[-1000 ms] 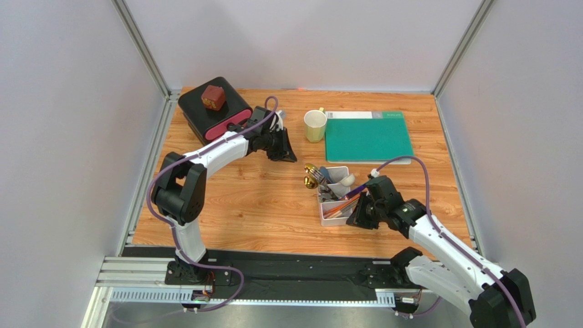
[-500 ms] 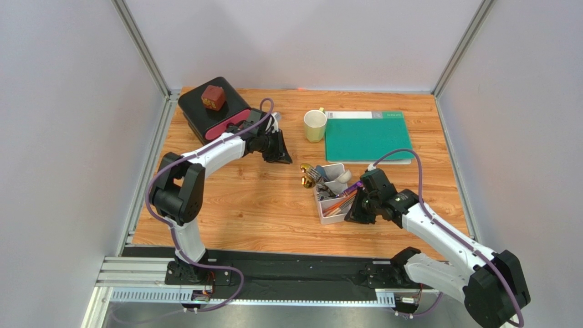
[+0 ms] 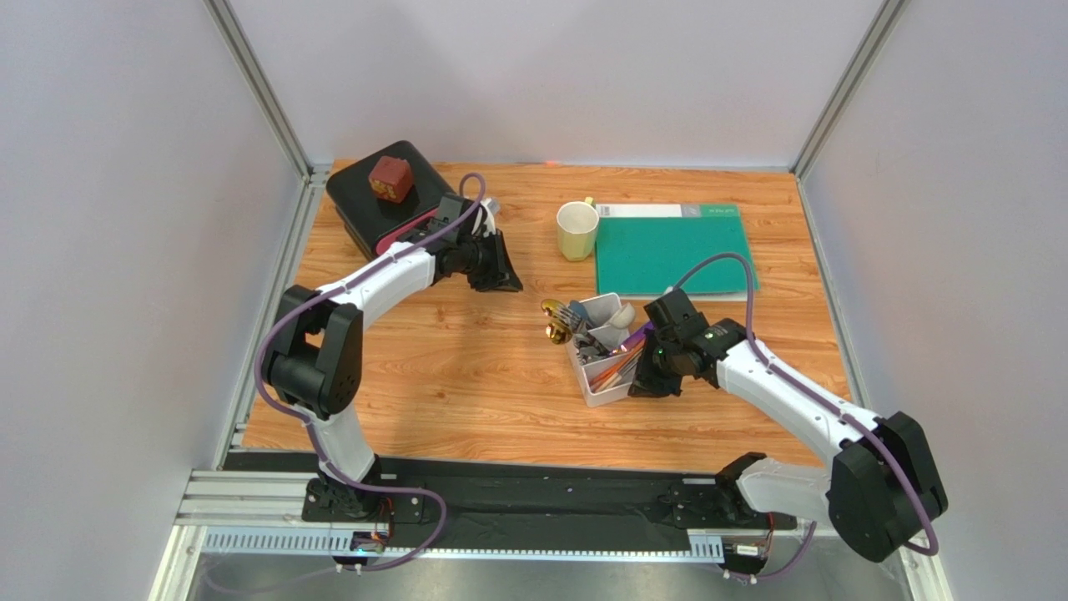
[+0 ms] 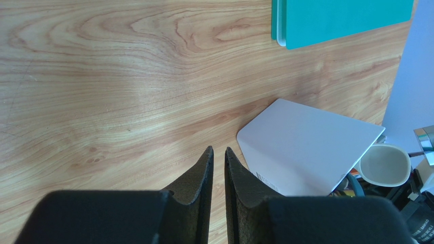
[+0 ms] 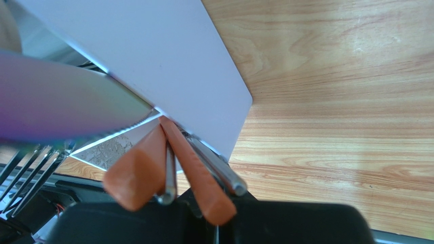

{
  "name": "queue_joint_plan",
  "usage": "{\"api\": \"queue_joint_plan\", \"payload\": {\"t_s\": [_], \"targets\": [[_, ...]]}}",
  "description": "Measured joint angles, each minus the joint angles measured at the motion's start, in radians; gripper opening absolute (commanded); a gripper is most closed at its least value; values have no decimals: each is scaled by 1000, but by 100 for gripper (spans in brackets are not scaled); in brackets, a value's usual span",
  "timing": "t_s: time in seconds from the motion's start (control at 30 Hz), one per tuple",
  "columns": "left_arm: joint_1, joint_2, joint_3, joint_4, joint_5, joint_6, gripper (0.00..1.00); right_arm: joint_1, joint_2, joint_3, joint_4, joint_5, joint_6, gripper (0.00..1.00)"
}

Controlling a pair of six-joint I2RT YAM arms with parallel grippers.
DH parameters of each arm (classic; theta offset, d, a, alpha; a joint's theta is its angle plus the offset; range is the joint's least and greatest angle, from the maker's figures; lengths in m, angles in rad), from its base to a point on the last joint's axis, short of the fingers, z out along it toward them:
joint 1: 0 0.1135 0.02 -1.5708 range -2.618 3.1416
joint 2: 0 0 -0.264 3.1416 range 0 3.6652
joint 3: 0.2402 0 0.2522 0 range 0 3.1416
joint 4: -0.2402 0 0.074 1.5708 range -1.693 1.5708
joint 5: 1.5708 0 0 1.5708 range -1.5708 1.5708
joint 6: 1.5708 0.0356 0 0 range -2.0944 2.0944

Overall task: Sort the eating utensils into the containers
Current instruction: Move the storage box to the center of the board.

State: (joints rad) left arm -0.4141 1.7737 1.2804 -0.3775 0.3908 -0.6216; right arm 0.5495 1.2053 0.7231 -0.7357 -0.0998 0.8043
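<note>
Left claw (image 3: 502,267): drew back left and farther away over the last second, ending just beside the black box (image 3: 364,213). Fingers were clenched nearly together on nothing, a thin slit between them in the wrist view. Bare table (image 3: 439,363) lay below it. Judged this arm to be standing aside from the sorting

Centre: cup (image 3: 577,229) unmoved. White tray (image 3: 604,388) had slid a little left and turned over the same second. Gold utensils (image 3: 555,323) stuck out past its far-left end. Orange chopsticks (image 3: 617,372), silver handles and a white spoon (image 3: 623,328) lay inside it. No utensil seen loose on the table. Judged the sort near its end

Right claw (image 3: 648,367): had moved in leftward, tight against the tray's right wall. Its wrist view showed chopstick ends and an iridescent blade (image 5: 61,101) close up, with the fingers partly hidden. Could not tell whether it gripped anything or was shut on nothing

Room: wide open wood to the left and near side of the tray. Green mat (image 3: 671,251) was close on the far right. The gold ends overhung the rim and could catch. The table's right edge was well apart
</note>
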Motion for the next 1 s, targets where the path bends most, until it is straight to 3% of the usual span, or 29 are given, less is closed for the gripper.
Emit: {"api": "queue_joint_plan", "payload": {"t_s": [0.87,1.0], "targets": [[37,-42,-30,-8,0,11,22,-3,208,201,-130,33,-54,0],[37,-48,-30,-11,-1,11,23,-12,201,201,-128,20,-77,10]]}}
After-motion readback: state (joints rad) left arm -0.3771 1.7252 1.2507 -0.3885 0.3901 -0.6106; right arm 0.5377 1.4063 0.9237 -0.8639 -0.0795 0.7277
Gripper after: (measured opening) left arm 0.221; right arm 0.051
